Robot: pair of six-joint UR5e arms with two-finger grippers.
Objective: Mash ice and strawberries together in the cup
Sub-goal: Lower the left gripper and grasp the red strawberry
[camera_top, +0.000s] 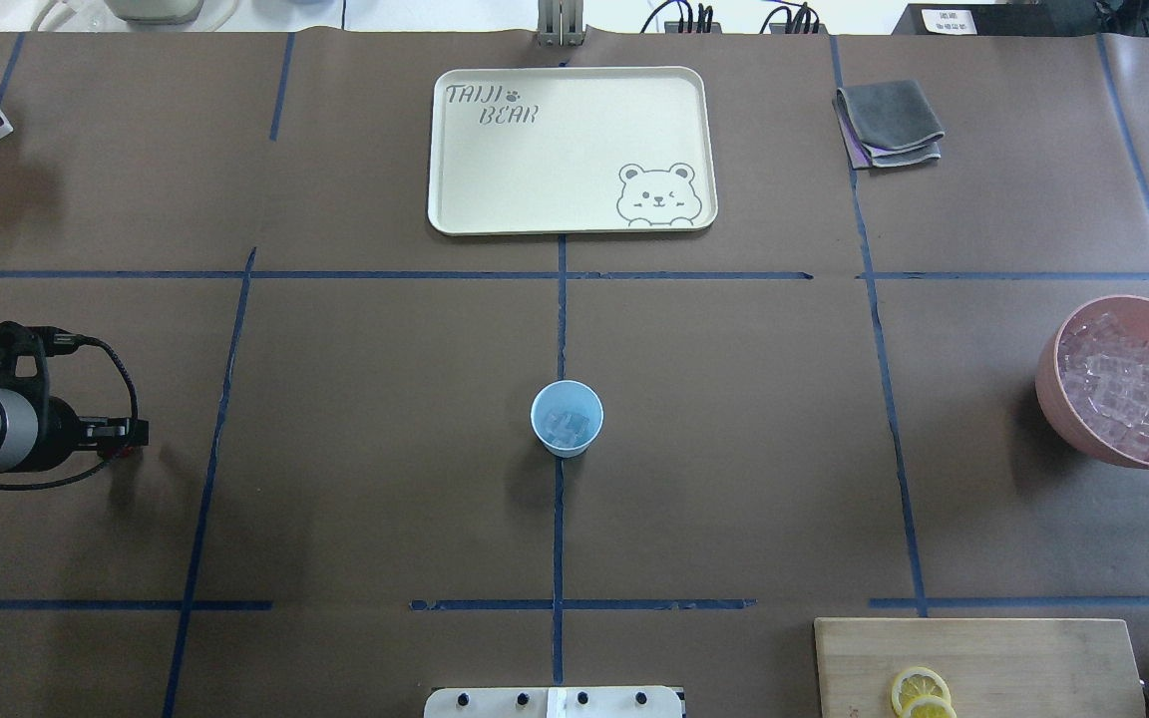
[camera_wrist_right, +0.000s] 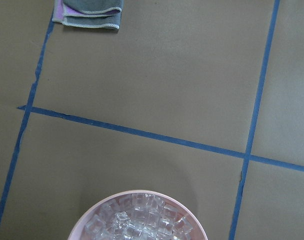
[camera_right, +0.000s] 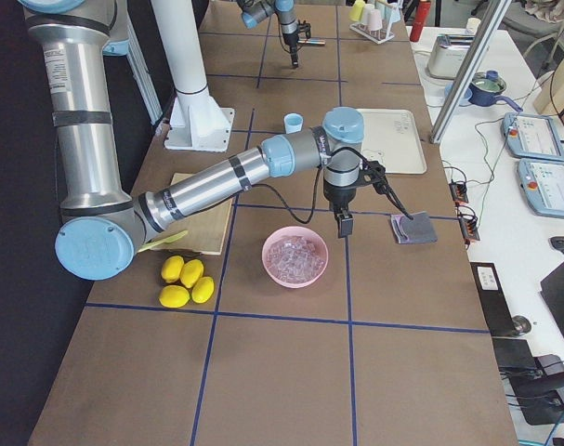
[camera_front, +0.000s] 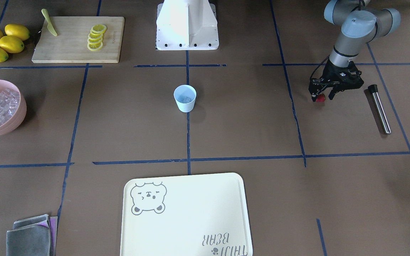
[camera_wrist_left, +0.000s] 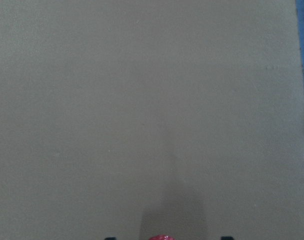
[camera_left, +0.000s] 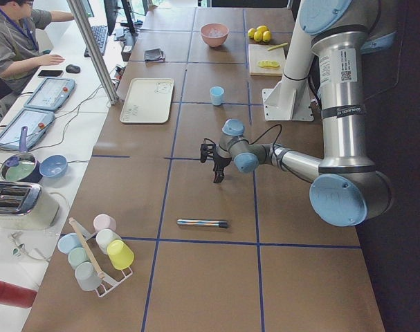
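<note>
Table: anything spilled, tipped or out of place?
Nothing stands out. The cup stands upright at the centre with ice inside. The pink bowl holds its cubes, with none seen on the table. The left gripper is closing on the strawberry, apart from the metal rod lying flat nearby.

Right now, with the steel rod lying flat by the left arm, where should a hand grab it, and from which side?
Grip the rod mid-shaft, straight from above, closing across its width. It lies flat on the table, long and thin, nothing touching it, so the middle should balance. The left hand is closing on the strawberry, so free it first.
</note>
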